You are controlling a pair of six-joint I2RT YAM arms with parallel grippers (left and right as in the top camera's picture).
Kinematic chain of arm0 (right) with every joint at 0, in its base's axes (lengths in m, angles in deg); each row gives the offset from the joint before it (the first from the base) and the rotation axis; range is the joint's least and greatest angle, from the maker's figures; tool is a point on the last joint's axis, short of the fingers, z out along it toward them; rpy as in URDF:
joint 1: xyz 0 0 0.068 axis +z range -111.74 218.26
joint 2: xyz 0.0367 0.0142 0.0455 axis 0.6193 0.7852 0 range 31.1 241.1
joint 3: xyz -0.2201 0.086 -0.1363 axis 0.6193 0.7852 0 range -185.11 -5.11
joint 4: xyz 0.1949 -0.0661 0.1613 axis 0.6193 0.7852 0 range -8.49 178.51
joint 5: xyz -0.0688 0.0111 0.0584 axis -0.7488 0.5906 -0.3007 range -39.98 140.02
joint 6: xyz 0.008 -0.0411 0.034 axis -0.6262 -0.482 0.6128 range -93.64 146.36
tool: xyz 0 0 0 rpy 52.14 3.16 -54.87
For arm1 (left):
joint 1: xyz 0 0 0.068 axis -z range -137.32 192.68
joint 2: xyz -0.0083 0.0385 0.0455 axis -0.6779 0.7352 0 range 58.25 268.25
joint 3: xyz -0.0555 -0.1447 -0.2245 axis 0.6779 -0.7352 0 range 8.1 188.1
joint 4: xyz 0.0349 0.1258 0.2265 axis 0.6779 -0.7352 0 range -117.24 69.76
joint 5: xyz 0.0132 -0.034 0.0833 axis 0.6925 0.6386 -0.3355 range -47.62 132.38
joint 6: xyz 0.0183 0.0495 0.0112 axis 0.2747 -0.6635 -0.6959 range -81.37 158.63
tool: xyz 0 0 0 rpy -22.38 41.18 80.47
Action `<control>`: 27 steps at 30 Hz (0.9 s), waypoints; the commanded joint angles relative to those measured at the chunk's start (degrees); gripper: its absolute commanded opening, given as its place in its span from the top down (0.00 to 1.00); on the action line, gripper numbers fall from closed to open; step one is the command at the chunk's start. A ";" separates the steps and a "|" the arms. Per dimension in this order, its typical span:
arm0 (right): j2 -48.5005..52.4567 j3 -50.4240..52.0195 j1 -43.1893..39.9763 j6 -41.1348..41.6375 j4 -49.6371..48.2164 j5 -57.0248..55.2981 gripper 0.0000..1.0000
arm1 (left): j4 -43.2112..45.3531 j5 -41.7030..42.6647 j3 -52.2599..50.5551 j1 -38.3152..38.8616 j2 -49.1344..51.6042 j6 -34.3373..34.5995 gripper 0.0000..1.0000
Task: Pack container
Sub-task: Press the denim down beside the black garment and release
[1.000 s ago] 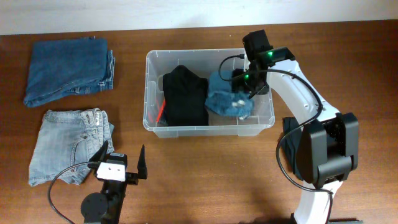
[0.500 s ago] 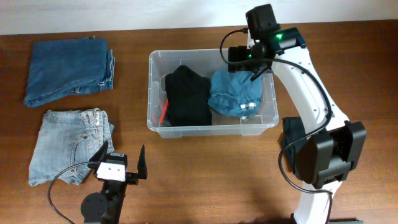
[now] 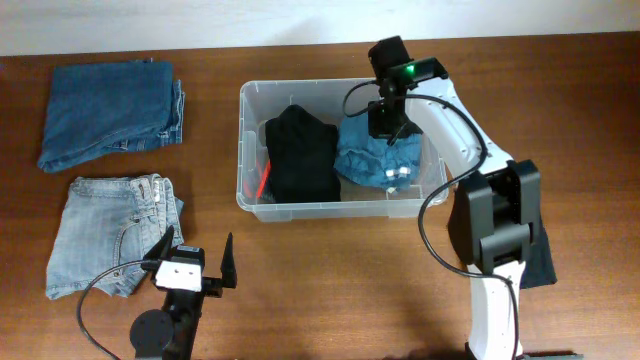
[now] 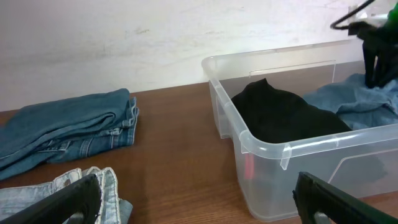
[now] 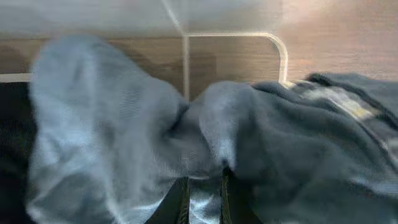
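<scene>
While left fingers (image 3: 229,265) stand wide, the right arm (image 3: 455,130) arches into the container (image 3: 300,84), right fingers (image 5: 180,202) pinching blue cloth (image 3: 375,160).

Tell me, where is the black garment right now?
Seen from overhead, the black garment lies inside the clear container, in its left half, with the blue garment right beside it on the right.

Wooden table (image 3: 330,290). Folded dark jeans (image 3: 105,115) far left; light-wash jeans (image 3: 110,240) just in front, apart. Side by side, touching: black garment (image 3: 300,155), crumpled blue garment (image 3: 360,160). White wall (image 4: 124,37) behind.
</scene>
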 commanded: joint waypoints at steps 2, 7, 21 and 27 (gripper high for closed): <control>2.03 -0.39 0.09 0.87 0.28 -3.30 0.89 | -0.07 0.79 -0.22 -0.28 -0.28 -0.50 0.01; 4.61 -0.37 0.46 0.85 0.35 -0.59 0.89 | -0.09 0.81 -0.22 -0.28 -0.28 -0.50 0.01; 3.17 -0.85 5.73 0.83 0.31 0.72 0.90 | -0.09 0.81 -0.22 -0.28 -0.28 -0.50 0.01; 2.93 -0.85 4.20 0.85 1.01 -0.33 0.90 | -0.09 0.79 -0.22 -0.28 -0.28 -0.50 0.00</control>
